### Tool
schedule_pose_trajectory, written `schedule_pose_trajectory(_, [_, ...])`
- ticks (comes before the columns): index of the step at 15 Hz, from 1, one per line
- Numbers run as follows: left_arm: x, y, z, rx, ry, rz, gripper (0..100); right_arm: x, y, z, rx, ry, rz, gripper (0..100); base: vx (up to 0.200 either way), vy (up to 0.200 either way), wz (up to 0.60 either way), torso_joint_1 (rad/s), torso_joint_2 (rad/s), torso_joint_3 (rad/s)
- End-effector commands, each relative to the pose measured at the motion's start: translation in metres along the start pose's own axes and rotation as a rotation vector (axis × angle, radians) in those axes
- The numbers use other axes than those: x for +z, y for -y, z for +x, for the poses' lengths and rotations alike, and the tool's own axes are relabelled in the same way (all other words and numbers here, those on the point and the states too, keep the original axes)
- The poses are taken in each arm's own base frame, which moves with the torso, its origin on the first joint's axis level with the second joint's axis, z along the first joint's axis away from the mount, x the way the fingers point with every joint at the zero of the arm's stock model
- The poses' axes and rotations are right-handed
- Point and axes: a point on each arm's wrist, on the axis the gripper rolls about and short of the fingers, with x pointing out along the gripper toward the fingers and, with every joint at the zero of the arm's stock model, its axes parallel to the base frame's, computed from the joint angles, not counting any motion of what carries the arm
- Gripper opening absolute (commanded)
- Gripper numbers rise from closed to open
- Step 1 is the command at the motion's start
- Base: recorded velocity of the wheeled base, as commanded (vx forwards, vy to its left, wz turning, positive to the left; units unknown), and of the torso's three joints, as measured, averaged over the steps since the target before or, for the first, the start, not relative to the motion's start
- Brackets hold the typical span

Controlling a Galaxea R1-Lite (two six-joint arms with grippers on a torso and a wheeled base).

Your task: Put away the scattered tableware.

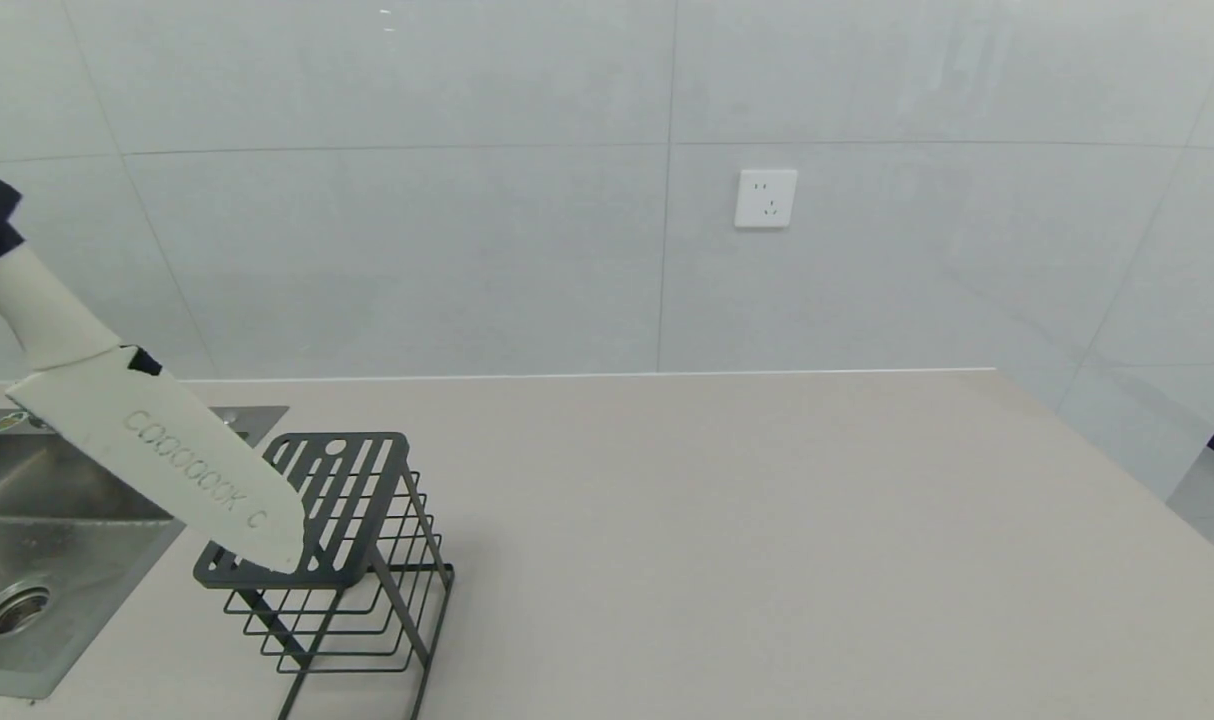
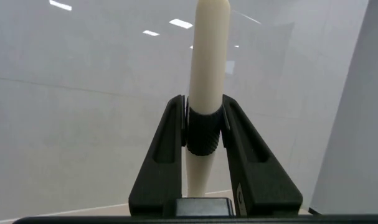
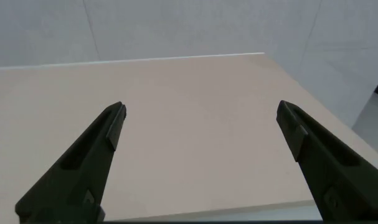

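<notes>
My left wrist view shows my left gripper (image 2: 203,104) clenched on the knife (image 2: 210,50) handle; the head view adds the blade, slanting from high at the far left down toward the near right, tip at the slotted top of the rack (image 1: 352,500) beside the sink (image 1: 27,520); my right gripper (image 3: 200,112) hangs released above the counter (image 3: 195,81).

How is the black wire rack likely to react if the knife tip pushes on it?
The rack is thin open wire, so probably light and apt to slide on the smooth counter. Its slanted top on narrow legs suggests it may tip if the knife presses off-centre. It looks stiff.
</notes>
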Motion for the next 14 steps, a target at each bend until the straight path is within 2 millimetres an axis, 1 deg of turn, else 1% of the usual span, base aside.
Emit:
schedule_pose_trajectory(1, [-0.024, -0.006, 0.022, 0.024, -0.073, 0.014, 0, 0.0, 0.0, 0.0, -0.004, -0.008, -0.052, 100, 0.0, 0.0, 0.0, 0.0, 0.0, 0.0])
schedule_pose_trajectory(3, [-0.046, -0.011, 0.04, 0.032, -0.103, 0.015, 0, 0.0, -0.001, 0.0, 0.021, -0.007, -0.063, 100, 0.0, 0.0, 0.0, 0.0, 0.0, 0.0])
schedule_pose_trajectory(4, [-0.051, -0.012, 0.046, 0.035, -0.113, 0.021, 0, 0.0, -0.001, 0.0, 0.021, -0.007, -0.061, 100, 0.0, 0.0, 0.0, 0.0, 0.0, 0.0])
schedule_pose_trajectory(5, [-0.052, -0.013, 0.05, 0.036, -0.113, 0.026, 0, 0.0, -0.001, 0.0, 0.021, -0.007, -0.061, 100, 0.0, 0.0, 0.0, 0.0, 0.0, 0.0])
schedule_pose_trajectory(7, [-0.045, -0.013, 0.065, 0.04, -0.068, 0.125, 0, 0.0, -0.001, 0.0, 0.021, -0.007, -0.063, 100, 0.0, 0.0, 0.0, 0.0, 0.0, 0.0])
schedule_pose_trajectory(9, [-0.039, -0.012, 0.07, 0.035, -0.038, 0.144, 0, 0.0, 0.0, 0.0, 0.019, -0.007, -0.061, 100, 0.0, 0.0, 0.0, 0.0, 0.0, 0.0])
schedule_pose_trajectory(11, [-0.025, 0.0, 0.082, -0.014, 0.041, 0.14, 0, 0.0, -0.001, 0.0, 0.021, -0.007, -0.063, 100, 0.0, 0.0, 0.0, 0.0, 0.0, 0.0])
schedule_pose_trajectory(12, [-0.009, 0.009, 0.096, -0.051, 0.109, 0.148, 0, 0.0, -0.001, 0.0, 0.021, -0.007, -0.063, 100, 0.0, 0.0, 0.0, 0.0, 0.0, 0.0])
schedule_pose_trajectory(13, [-0.006, 0.016, 0.101, -0.072, 0.11, 0.164, 0, 0.0, -0.001, 0.0, 0.021, -0.007, -0.064, 100, 0.0, 0.0, 0.0, 0.0, 0.0, 0.0])
schedule_pose_trajectory(14, [-0.011, 0.021, 0.1, -0.083, 0.07, 0.165, 0, 0.0, -0.001, 0.0, 0.021, -0.007, -0.064, 100, 0.0, 0.0, 0.0, 0.0, 0.0, 0.0])
